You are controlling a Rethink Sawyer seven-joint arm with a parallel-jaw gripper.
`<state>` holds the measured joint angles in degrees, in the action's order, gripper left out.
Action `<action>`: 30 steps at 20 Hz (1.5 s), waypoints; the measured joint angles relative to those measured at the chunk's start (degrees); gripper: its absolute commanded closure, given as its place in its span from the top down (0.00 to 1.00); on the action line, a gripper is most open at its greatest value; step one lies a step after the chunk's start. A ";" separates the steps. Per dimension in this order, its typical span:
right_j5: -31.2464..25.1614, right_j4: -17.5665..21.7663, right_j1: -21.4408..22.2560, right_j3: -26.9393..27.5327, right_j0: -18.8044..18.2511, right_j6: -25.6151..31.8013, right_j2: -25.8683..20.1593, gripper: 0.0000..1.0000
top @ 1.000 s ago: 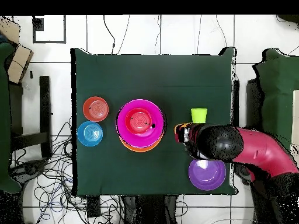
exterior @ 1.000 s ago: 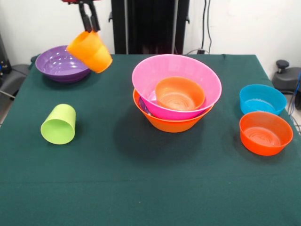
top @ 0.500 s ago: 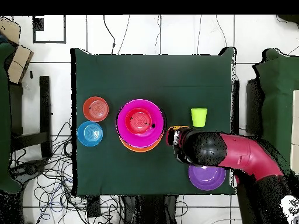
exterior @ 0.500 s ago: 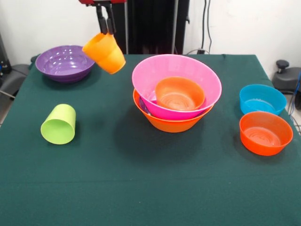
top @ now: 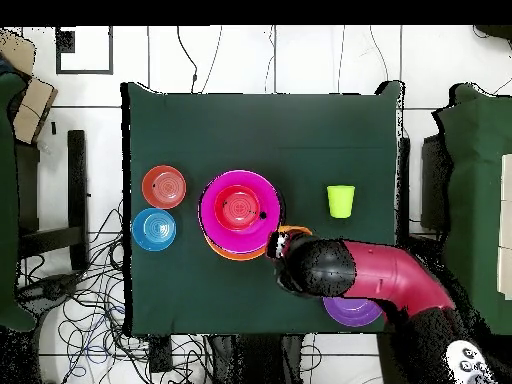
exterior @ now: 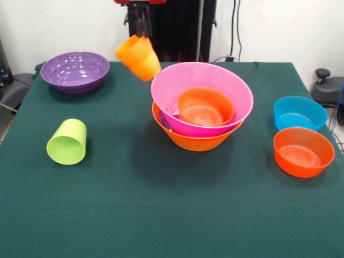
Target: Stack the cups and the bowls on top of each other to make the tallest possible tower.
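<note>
Front view: at the top of the frame, left of centre, the gripper (exterior: 142, 32) pinches the rim of the orange cup (exterior: 138, 57), which hangs tilted in the air, clear of the table (exterior: 161, 215), just to the upper left of the tower (exterior: 200, 107) and apart from it. The tower stands at the centre of the frame: a large yellow-orange bowl (exterior: 196, 141) at the base, a pink bowl (exterior: 226, 80) nested above it with a sliver of purple showing between the two on the left, and a small red-orange bowl (exterior: 205, 106) resting inside the pink one. A wide purple bowl (exterior: 75, 71) sits alone at the upper left. The lime green cup (exterior: 67, 142) lies on its side at the left, its mouth turned toward the lower left. At the right edge, a blue bowl (exterior: 299, 112) stands just above a second red-orange bowl (exterior: 303, 151), the two nearly touching. Overhead view: the red and black arm (top: 370, 280) reaches in from the lower right, its black head beside the lower right rim of the tower, covering most of the held cup and part of the purple bowl; the lime green cup lies to the right of the tower, well apart from it.
</note>
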<state>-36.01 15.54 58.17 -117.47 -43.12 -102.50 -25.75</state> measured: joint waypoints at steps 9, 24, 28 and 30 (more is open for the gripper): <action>0.00 -2.50 3.05 -1.50 7.40 -5.58 2.38 0.00; 0.00 -2.46 1.98 -0.57 11.55 -7.88 7.15 0.00; 0.00 -2.42 0.22 0.92 13.14 -7.99 8.71 0.00; 0.01 -2.45 -1.24 2.62 14.90 -8.44 10.22 0.00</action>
<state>-36.00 13.09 56.93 -114.85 -28.21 -110.94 -15.54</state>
